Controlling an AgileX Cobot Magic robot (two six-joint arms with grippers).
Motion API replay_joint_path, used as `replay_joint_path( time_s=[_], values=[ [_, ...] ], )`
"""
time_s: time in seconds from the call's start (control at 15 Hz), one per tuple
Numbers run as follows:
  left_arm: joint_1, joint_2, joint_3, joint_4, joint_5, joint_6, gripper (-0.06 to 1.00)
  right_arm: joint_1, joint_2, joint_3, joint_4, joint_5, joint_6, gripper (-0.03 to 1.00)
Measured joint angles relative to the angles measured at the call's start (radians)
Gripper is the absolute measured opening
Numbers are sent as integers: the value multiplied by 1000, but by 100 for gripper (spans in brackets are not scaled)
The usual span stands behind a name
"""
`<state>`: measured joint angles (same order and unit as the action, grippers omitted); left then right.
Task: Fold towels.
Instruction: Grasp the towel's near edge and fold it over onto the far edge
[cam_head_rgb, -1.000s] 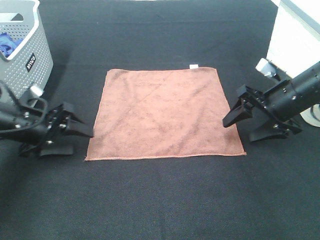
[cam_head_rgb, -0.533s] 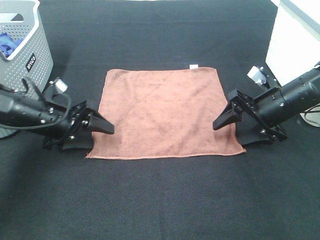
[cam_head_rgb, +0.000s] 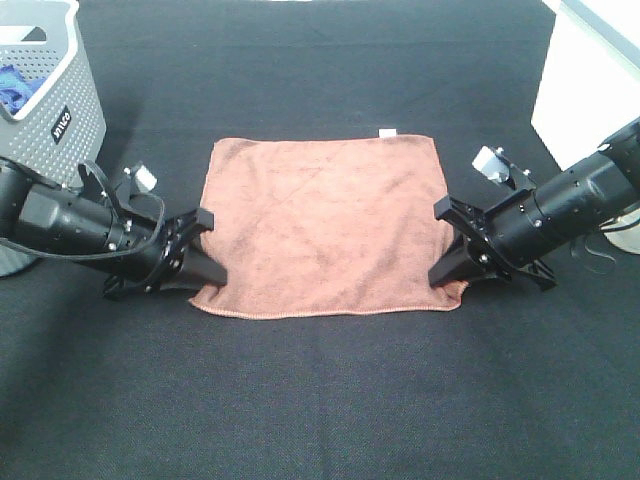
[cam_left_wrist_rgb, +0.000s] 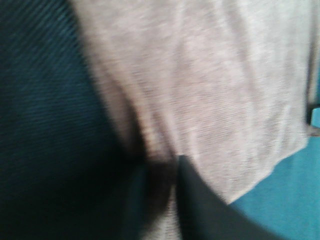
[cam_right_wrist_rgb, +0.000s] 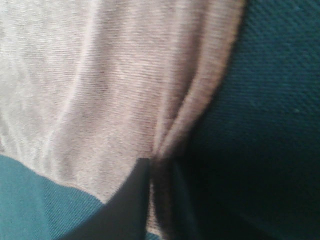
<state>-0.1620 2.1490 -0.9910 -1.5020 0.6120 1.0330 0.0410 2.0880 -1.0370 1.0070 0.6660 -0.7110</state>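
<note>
The reddish-brown towel (cam_head_rgb: 320, 225) lies flat on the black table cover, its white tag (cam_head_rgb: 386, 131) on the far edge. My left gripper (cam_head_rgb: 205, 272) is at the towel's near left corner, shut on the cloth there. My right gripper (cam_head_rgb: 447, 270) is shut on the near right corner. Both corners are pulled slightly inward and wrinkled. In the left wrist view the towel (cam_left_wrist_rgb: 200, 75) bunches into a fold between the dark fingers (cam_left_wrist_rgb: 200, 205) of the left gripper (cam_left_wrist_rgb: 159, 200). Cloth (cam_right_wrist_rgb: 100, 75) in the right wrist view is pinched up in the right gripper (cam_right_wrist_rgb: 156, 195).
A grey perforated basket (cam_head_rgb: 50, 110) stands at the far left with a blue cloth (cam_head_rgb: 12, 85) inside. A white box (cam_head_rgb: 590, 80) sits at the far right. Black table cover (cam_head_rgb: 320, 400) lies all around the towel.
Both grippers slid inward from beside the towel onto its near corners and went from wide open to shut on the cloth. The near corners have drawn inward.
</note>
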Motion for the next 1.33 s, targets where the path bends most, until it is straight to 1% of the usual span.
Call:
replay_joint_path(
  time_s=[0.07,0.13,0.27,0.33,0.4,0.47,0.53,0.6,0.73,0.8,0.93,1.07,1.27,1.33],
  values=[
    [0,2,0,7,2,0,2,0,0,0,-13,-3,11,3],
    [0,2,0,25,16,-9,1,0,-7,0,-32,-5,31,0],
    [0,2,0,85,50,-58,1,0,-47,1,-103,-3,81,0],
    [0,-4,0,150,73,-105,1,0,-73,1,-139,5,112,0],
    [0,-22,2,214,73,-144,1,0,-104,1,-191,26,156,0],
    [0,-45,2,279,72,-183,1,0,-121,2,-216,50,176,0],
    [0,-74,3,339,72,-231,1,0,-134,11,-218,66,184,0],
    [0,-74,3,339,72,-231,1,0,-134,11,-218,66,184,0],
    [0,-147,26,485,74,-345,1,0,-164,78,-218,81,189,0],
    [0,-168,54,518,74,-369,1,0,-180,111,-218,84,189,0],
    [-1,-221,147,543,78,-388,1,0,-224,187,-218,86,192,0],
    [-2,-242,181,545,81,-390,1,0,-236,201,-216,96,194,0],
    [-2,-270,165,550,81,-390,1,0,-258,193,-191,97,179,0],
    [-2,-291,123,551,74,-407,1,0,-267,153,-187,98,170,0]
  ],
)
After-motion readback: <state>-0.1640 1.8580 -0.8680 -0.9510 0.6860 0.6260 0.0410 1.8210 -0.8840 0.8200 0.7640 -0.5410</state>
